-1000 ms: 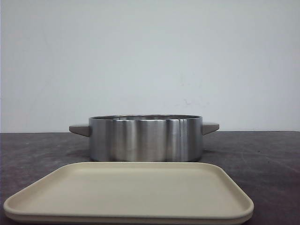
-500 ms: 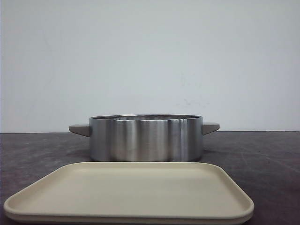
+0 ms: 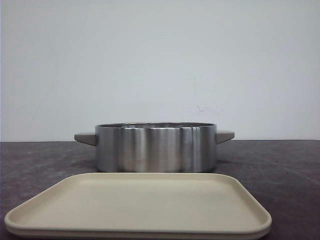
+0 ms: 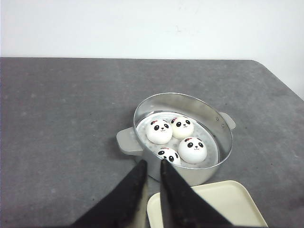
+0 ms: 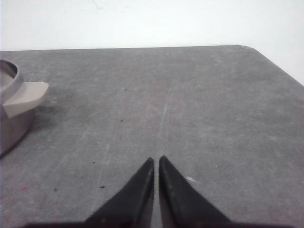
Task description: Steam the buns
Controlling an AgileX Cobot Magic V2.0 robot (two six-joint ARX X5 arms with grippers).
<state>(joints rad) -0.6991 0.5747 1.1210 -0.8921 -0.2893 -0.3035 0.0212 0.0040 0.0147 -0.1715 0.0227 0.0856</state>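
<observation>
In the front view, a steel pot [image 3: 156,147] stands on the dark table [image 3: 280,165] behind a cream tray [image 3: 140,205] that holds nothing; neither arm shows.

The left wrist view looks down into the pot [image 4: 209,166], where all four buns [image 4: 159,131] sit together on its floor. The left gripper [image 4: 152,166] hangs above the near rim, its jaws nearly together and gripping nothing.

In the right wrist view, the right gripper [image 5: 156,162] is closed and empty over bare table, well apart from the pot's handle [image 5: 26,97].

The loading step looks finished. The next move likely calls for a lid, though none is visible.
</observation>
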